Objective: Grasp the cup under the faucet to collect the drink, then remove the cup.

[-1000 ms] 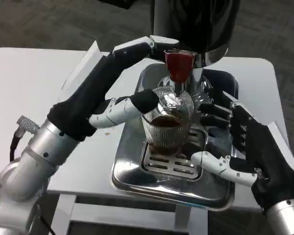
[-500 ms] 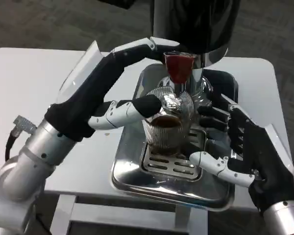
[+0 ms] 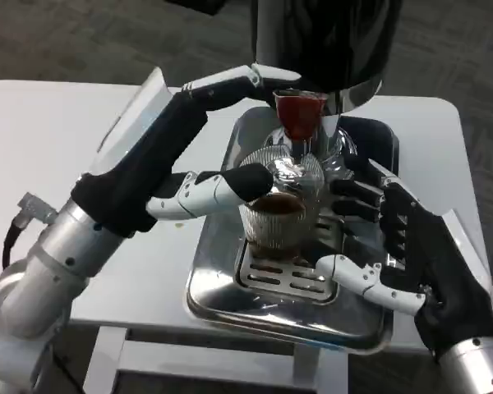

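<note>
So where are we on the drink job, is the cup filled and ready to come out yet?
Partly there. The cup stands on the drip tray under the faucet with dark drink in its lower part. The left hand reaches to the red faucet lever and the cup's rim; the right hand sits open beside the cup, not gripping it. Left: grasp the cup and remove it.

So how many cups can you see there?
1. A ribbed glass cup with brown drink stands on the metal drip tray, right under the red faucet handle, between the left hand and the right hand. The dispenser could hide others.
</note>
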Motion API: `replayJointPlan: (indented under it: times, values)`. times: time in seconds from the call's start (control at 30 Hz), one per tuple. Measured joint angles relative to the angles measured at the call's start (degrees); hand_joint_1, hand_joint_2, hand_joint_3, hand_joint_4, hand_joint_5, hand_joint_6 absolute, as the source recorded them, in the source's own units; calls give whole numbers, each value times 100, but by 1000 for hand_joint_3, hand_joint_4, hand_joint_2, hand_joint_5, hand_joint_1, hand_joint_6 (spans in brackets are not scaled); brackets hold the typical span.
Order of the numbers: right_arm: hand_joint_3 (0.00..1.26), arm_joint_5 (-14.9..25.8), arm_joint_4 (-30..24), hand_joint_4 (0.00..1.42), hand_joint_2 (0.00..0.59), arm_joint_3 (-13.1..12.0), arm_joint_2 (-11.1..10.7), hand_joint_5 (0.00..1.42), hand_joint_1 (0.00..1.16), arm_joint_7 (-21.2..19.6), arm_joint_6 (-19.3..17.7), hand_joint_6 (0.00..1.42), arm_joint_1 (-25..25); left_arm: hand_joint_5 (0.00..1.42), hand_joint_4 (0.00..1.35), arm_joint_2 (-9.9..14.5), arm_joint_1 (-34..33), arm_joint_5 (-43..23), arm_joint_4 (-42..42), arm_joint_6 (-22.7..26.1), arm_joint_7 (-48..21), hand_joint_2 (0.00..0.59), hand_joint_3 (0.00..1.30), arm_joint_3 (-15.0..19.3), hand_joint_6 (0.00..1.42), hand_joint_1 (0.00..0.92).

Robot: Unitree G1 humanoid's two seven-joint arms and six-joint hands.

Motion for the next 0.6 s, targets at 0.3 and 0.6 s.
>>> replayJointPlan:
  times: [0.3,0.6]
  values:
    - [172,3,0,267,178,5,0,302,845,0,-33,327,28,458,441,74,9,211,-81,-27,146,131,632,-10,366,0]
    - [172,3,0,267,189,19,0,302,850,0,-35,327,47,458,448,105,34,296,-91,-77,266,128,633,-14,366,0]
